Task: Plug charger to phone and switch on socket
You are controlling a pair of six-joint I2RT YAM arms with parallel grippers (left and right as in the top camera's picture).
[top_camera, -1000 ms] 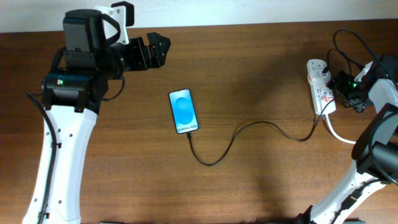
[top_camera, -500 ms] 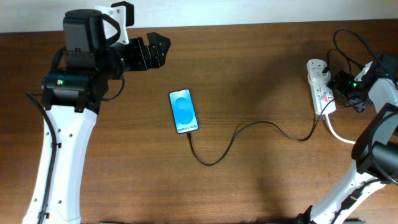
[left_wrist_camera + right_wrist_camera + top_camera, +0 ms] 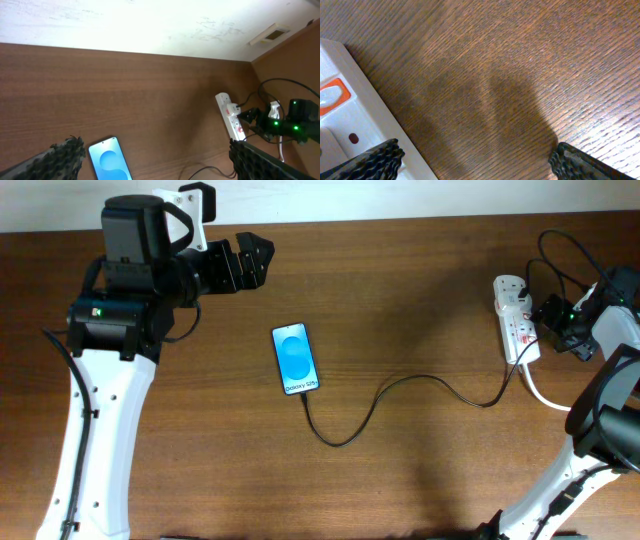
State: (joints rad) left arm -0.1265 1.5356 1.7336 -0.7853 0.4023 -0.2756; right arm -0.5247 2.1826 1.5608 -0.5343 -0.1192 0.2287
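The phone (image 3: 296, 359) lies face up mid-table with a bright blue screen; it also shows in the left wrist view (image 3: 111, 160). The thin black charger cable (image 3: 400, 392) runs from the phone's lower end in a curve to the white socket strip (image 3: 514, 320) at the far right. My left gripper (image 3: 250, 260) is open and empty, above and left of the phone. My right gripper (image 3: 548, 315) is open and empty at the strip's right side. In the right wrist view, the strip (image 3: 350, 125) with an orange switch lies under the left finger.
A thick white mains cord (image 3: 545, 395) curves off the strip toward the right arm. Black cables loop above the strip (image 3: 560, 255). A white wall (image 3: 125, 25) borders the table's far edge.
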